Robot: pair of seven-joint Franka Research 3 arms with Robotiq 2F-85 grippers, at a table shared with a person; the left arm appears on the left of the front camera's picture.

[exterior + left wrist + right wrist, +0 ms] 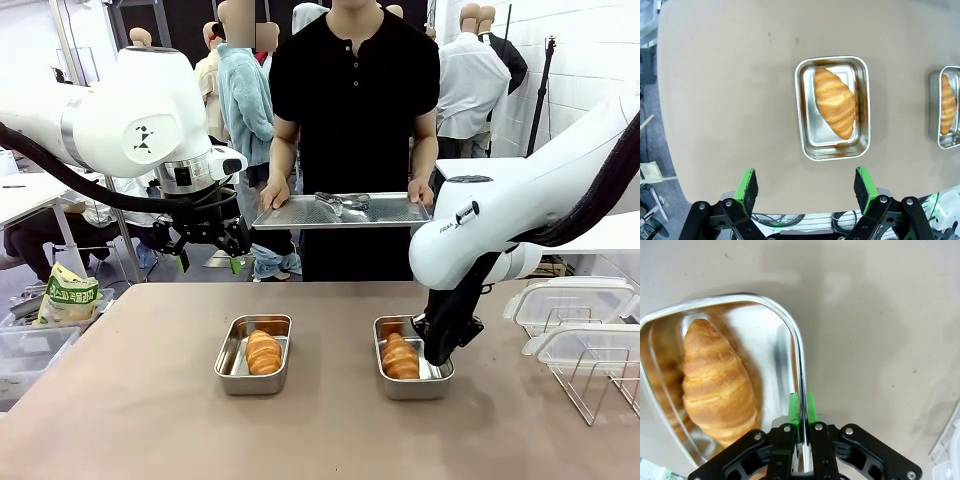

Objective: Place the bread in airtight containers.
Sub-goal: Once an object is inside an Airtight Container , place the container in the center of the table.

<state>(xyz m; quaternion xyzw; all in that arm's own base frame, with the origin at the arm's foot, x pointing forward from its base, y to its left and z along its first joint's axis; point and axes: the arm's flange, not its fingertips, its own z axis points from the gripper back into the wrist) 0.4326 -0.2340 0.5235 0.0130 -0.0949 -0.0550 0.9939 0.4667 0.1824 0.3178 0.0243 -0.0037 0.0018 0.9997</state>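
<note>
Two steel airtight containers stand on the brown table, each with a piece of bread lying in it. The left container (229, 372) holds a croissant (263, 352). My left gripper (205, 250) hangs open high above the table's far edge; its wrist view looks down on that container (805, 110) and croissant (834, 102). The right container (412, 388) holds the other croissant (400, 357). My right gripper (437, 352) is shut on this container's right rim (767, 301), green pads (793, 407) pinching the wall beside the croissant (717, 390).
A person at the far side holds a flat perforated tray (395, 212) with tongs (342, 203) on it. Clear lids (572, 300) rest on a wire rack (590, 375) at the right. A bag (68, 297) stands off the table's left edge.
</note>
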